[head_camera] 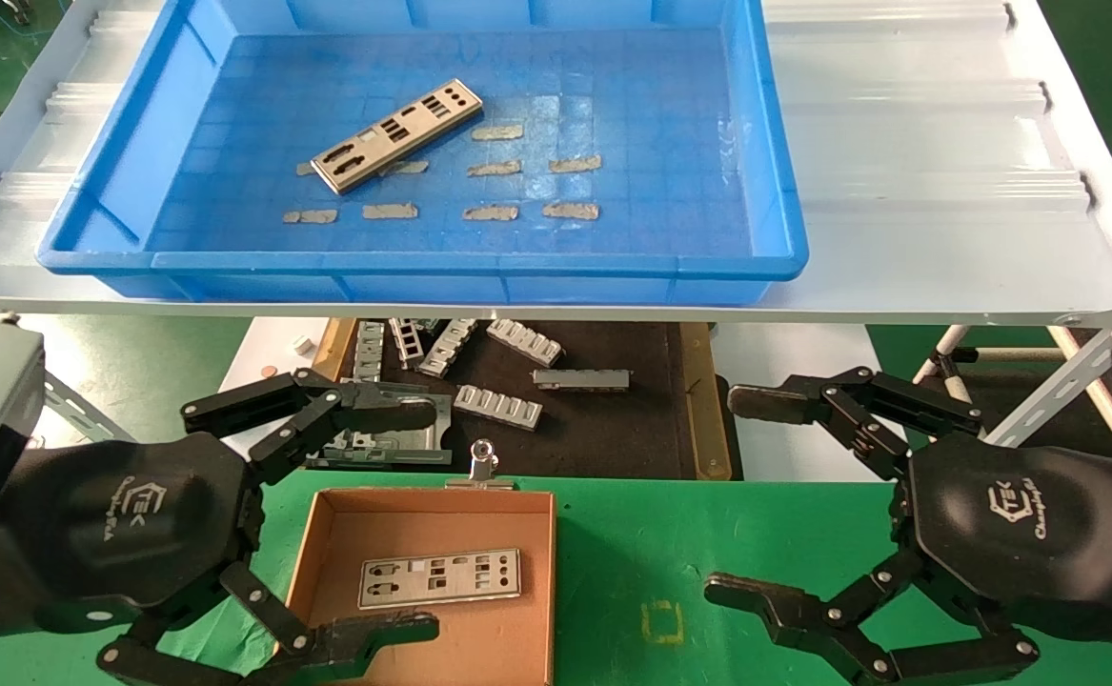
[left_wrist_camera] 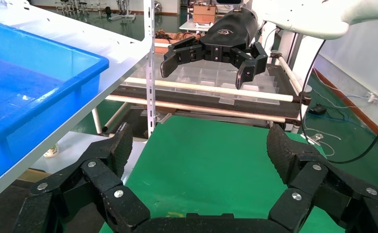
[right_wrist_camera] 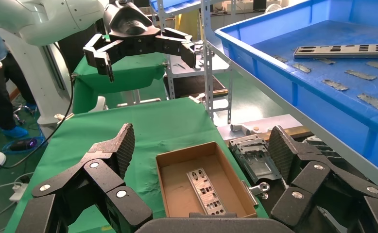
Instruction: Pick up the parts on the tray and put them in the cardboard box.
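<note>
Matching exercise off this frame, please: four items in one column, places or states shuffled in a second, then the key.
Items:
1. plate with cut-outs
2. second plate
3. binder clip
4. left gripper

Places/states:
A. clipped on the cardboard box's far edge
B. lying flat inside the cardboard box
C. open, above the box's near-left side
D. lying on the blue tray's floor among tape scraps

Pairs: 1-D, 2-B, 3-A, 4-C
</note>
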You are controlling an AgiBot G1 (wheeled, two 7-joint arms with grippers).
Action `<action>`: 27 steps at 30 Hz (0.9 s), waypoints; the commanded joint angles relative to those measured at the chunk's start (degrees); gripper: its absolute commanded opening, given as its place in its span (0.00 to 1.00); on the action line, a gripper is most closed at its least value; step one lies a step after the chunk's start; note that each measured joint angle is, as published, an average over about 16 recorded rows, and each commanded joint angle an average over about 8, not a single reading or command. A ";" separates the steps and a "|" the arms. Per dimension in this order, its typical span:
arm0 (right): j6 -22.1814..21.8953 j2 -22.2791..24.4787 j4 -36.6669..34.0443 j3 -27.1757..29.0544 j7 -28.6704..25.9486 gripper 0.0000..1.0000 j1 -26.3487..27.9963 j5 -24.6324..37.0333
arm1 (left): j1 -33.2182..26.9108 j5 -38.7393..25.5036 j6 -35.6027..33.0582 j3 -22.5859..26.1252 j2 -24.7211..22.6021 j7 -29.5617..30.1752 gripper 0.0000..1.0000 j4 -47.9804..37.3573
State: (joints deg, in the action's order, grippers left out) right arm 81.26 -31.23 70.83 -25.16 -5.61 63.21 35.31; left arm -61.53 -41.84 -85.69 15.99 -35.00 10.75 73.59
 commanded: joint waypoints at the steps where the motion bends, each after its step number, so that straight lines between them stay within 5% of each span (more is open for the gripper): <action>1: 0.00 0.00 0.00 0.00 0.00 1.00 0.00 0.00 | -0.01 -0.01 0.01 0.01 -0.01 -0.01 1.00 -0.01; 27: 0.00 0.00 0.00 0.00 0.00 1.00 0.00 0.00 | -0.05 -0.05 0.03 0.08 -0.04 -0.06 1.00 -0.09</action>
State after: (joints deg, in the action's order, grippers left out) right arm 81.26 -31.23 70.83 -25.16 -5.61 63.21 35.31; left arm -61.58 -41.89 -85.66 16.07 -35.04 10.69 73.50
